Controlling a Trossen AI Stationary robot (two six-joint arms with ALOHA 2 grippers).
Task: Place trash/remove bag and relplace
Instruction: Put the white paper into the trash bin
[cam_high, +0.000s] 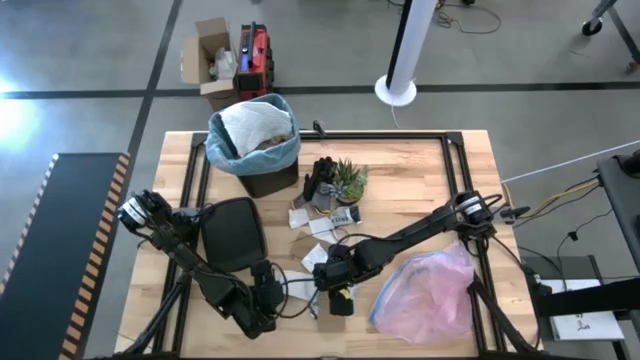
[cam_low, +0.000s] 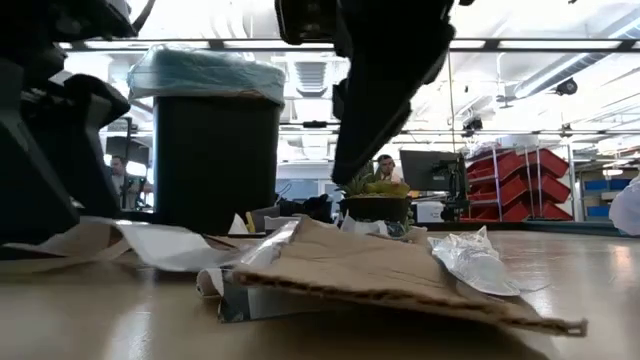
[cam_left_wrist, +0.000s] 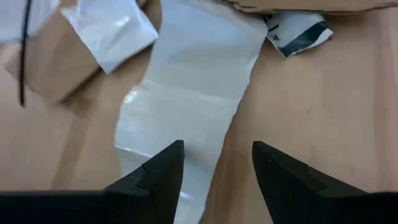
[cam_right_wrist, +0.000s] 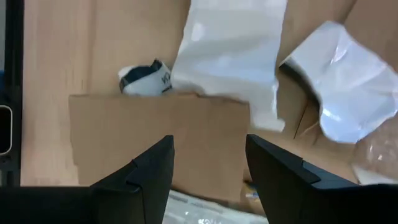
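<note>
The table carries a black bin at its far edge, lined with the blue bag, whose rim folds over the bin's top; white and brown paper sits inside. A pink bag lies at the near right. A flat black lid lies near left, and a small plant stands beside the bin. Trash is scattered mid-table: white sheets and brown pieces. The left gripper hovers with fingers apart over a white sheet, grasping nothing. The right gripper hangs spread over a brown piece, also empty.
</note>
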